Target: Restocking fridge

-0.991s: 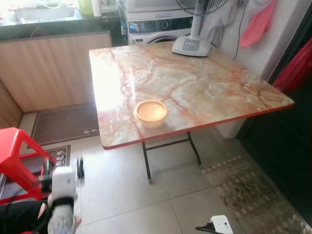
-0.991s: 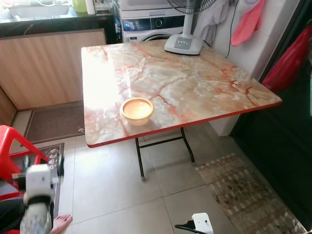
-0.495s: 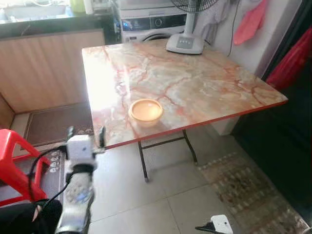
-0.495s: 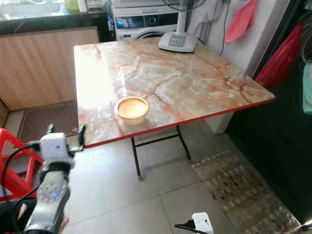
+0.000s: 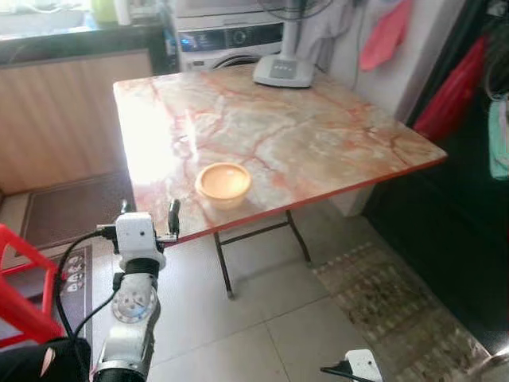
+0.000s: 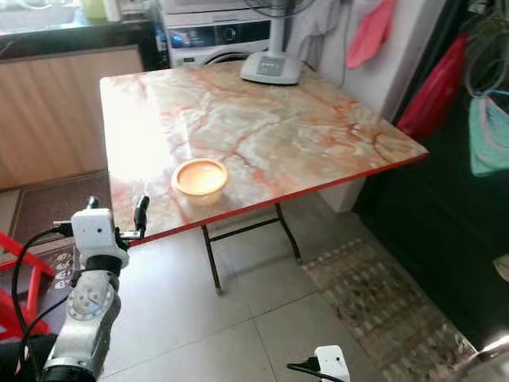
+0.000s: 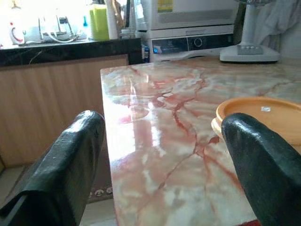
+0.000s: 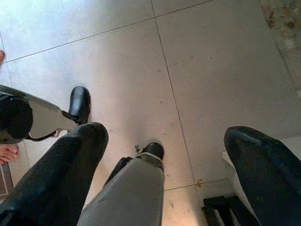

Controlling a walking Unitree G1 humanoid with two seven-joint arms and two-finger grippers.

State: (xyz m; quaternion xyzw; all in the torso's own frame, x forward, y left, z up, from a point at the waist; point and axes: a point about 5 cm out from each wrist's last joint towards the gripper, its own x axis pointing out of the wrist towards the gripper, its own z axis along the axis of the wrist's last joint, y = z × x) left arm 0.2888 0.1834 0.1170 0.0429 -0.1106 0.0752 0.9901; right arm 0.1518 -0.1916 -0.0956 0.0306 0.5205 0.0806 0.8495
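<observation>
Left wrist view: your left gripper [image 5: 149, 218] is spread, empty, near the table [image 5: 318, 135] edge, bowl [image 5: 223, 183] just ahead on top. Right gripper [image 8: 164, 183] spread, hanging over floor tiles [image 8: 141, 70].

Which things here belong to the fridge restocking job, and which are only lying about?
Job:
bowl
left gripper, open, raised near the table edge, pointing past the bowl

Lying about:
fan
washing machine
red stool
rug
</observation>
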